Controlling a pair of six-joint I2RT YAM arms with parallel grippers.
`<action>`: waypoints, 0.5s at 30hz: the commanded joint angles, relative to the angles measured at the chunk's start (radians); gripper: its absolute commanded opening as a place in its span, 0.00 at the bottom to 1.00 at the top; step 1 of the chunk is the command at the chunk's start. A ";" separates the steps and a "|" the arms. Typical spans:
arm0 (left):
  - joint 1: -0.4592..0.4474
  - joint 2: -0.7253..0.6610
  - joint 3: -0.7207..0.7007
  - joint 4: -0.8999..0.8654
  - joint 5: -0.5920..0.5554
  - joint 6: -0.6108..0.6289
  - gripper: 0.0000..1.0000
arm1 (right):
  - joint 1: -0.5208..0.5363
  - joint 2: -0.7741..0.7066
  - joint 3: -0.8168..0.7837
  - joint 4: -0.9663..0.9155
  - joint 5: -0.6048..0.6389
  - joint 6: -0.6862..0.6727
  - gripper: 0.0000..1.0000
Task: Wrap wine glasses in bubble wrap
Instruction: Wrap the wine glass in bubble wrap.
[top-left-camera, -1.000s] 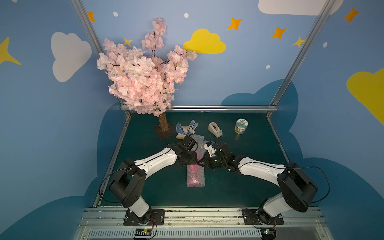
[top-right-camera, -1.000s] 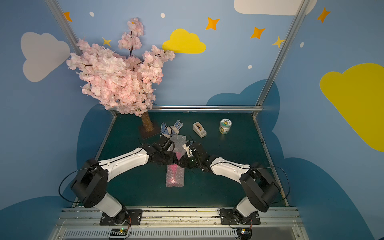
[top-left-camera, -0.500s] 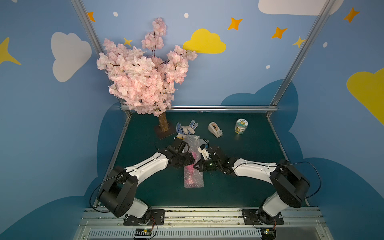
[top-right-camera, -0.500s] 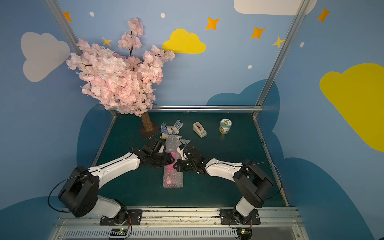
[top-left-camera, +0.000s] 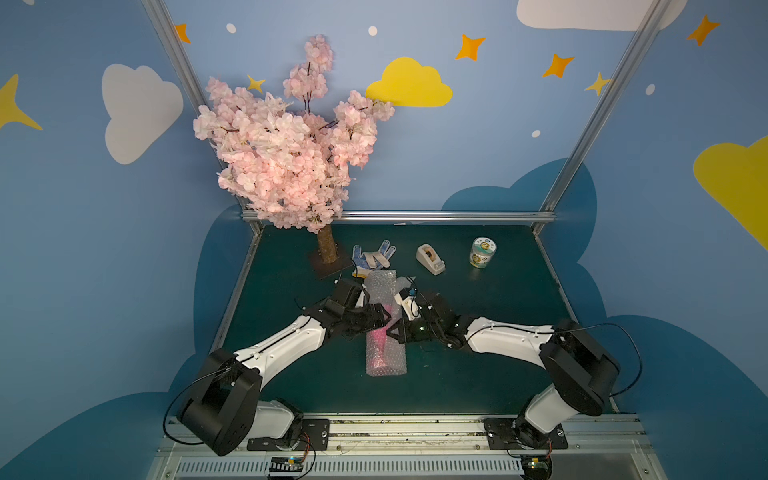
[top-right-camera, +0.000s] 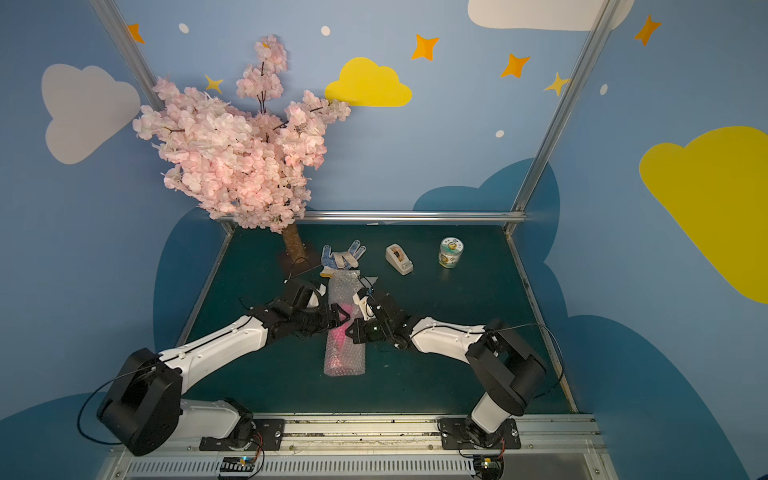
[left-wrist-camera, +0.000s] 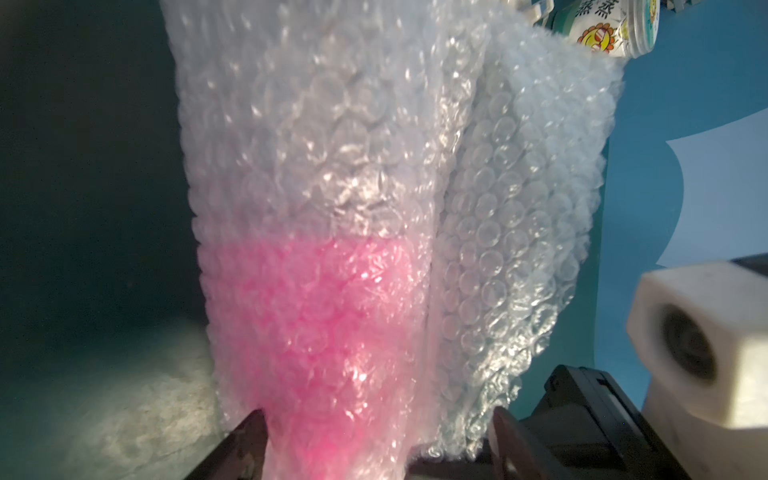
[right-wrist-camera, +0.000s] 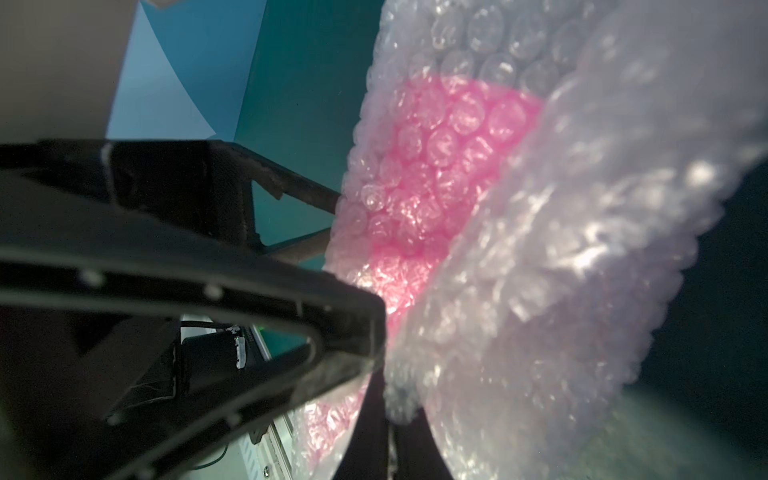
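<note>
Careful: with your left end effector (left-wrist-camera: 376, 432) spread apart astride the bubble wrap (top-left-camera: 385, 361) roll lying mid-way across the table (top-left-camera: 478, 374), only the right end effector (top-left-camera: 392, 331), pinched shut on the wrap's loose flap, stops it springing open and baring the pink goblet (left-wrist-camera: 316, 332).

Jar (left-wrist-camera: 606, 29) label (Chinese characters) not legible.
</note>
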 joint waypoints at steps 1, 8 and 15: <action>0.003 -0.002 0.003 0.056 0.057 0.020 0.85 | 0.009 0.024 0.023 0.013 -0.017 -0.017 0.07; 0.001 0.007 0.027 0.027 0.050 0.047 0.86 | 0.013 0.036 0.037 0.017 -0.030 -0.020 0.07; -0.023 0.058 0.070 -0.059 -0.015 0.071 0.81 | 0.029 0.014 0.070 -0.001 -0.036 -0.034 0.07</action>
